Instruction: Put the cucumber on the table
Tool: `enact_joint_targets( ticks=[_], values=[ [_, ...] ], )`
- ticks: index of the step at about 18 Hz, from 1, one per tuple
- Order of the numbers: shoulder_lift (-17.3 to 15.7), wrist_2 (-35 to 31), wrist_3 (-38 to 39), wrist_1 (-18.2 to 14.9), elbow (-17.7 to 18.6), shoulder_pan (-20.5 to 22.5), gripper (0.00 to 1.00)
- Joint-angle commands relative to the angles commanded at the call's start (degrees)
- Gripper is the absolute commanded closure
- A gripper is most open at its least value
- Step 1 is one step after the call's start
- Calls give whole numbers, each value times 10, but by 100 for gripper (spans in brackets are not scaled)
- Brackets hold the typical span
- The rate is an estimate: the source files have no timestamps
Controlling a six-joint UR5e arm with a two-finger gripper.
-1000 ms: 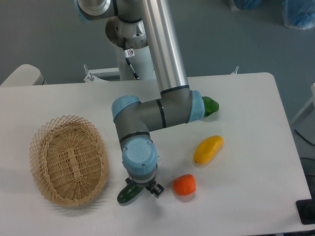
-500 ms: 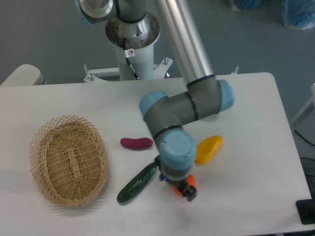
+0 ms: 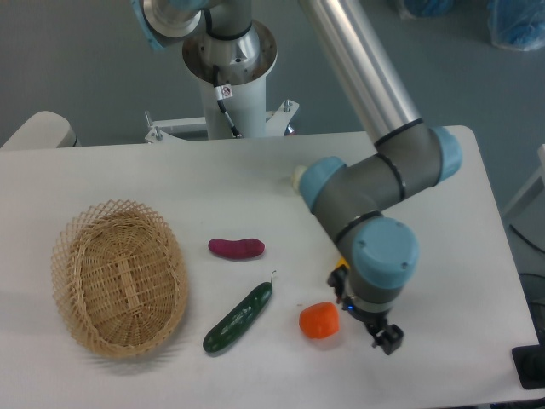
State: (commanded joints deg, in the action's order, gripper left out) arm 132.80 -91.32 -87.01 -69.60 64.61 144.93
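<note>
The dark green cucumber [image 3: 238, 318] lies flat on the white table [image 3: 128, 179], slanted, with its thin stem tip pointing up and to the right. Nothing touches it. My gripper [image 3: 366, 317] hangs over the table well to the right of the cucumber, just past an orange round fruit [image 3: 319, 320]. It is open and holds nothing. One black fingertip [image 3: 389, 338] sticks out at the lower right; the blue wrist hides most of the rest.
An oval wicker basket [image 3: 119, 277] stands at the left with nothing in it. A small purple vegetable [image 3: 237, 248] lies above the cucumber. A pale bulb end [image 3: 298, 176] peeks out behind the arm's elbow. The table's front edge is close below the gripper.
One second ago the gripper was at the cucumber's right end. It has since swung right past the orange fruit, leaving the cucumber lying where it was.
</note>
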Motion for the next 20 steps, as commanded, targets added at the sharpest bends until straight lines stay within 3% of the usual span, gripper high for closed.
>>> enact_joint_targets(
  ticks=[3, 7, 20],
  values=[
    [19, 1, -4, -47, -47, 0, 0],
    [31, 8, -6, -54, -68, 0, 0],
    [19, 11, -29, -48, -34, -8, 0]
  ],
)
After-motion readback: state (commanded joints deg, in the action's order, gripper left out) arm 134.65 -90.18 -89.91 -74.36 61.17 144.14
